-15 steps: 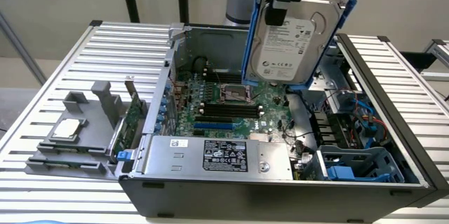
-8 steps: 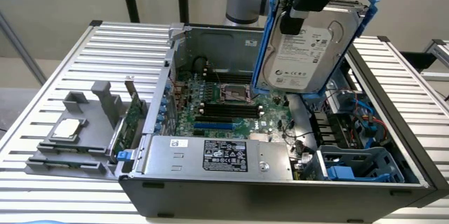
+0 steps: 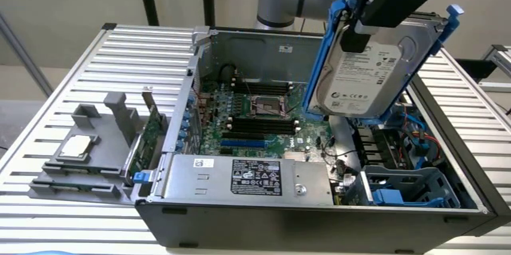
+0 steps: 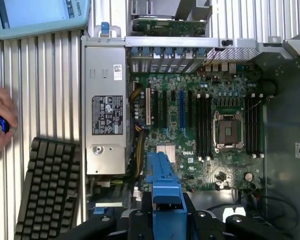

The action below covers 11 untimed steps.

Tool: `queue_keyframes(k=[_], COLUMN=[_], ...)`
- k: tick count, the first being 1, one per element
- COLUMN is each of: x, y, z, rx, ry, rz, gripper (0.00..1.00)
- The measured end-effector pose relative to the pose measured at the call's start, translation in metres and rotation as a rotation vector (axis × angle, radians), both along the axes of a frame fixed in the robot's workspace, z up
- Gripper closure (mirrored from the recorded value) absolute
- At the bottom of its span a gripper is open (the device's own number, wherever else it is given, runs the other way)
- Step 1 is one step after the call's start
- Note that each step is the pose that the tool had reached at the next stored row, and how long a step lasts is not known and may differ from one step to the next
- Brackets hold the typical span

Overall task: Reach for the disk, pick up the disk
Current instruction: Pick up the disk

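Gripper (image 3: 361,24) clamped on the disk (image 3: 369,69), raised above the computer case (image 3: 319,219).
Arm descends from overhead, wrist pointing down; disk hangs tilted, label outward, clear of the motherboard (image 3: 255,117), its blue rail (image 4: 162,187) between the fingers.

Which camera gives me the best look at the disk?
The exterior view: the disk hangs lifted above the open computer case, label and blue rails facing the camera. The wrist view shows just a blue rail edge.
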<state>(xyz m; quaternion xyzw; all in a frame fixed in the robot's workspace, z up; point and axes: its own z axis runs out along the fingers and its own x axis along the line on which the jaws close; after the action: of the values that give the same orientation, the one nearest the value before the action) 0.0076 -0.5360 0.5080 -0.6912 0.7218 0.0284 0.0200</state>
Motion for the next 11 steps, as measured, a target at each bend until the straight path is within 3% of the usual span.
queue_keyframes(k=[11], x=[0.026], y=[-0.0278], z=[-0.0010], rx=[0.0000], ry=[0.0000], rz=[0.000], gripper=[0.67])
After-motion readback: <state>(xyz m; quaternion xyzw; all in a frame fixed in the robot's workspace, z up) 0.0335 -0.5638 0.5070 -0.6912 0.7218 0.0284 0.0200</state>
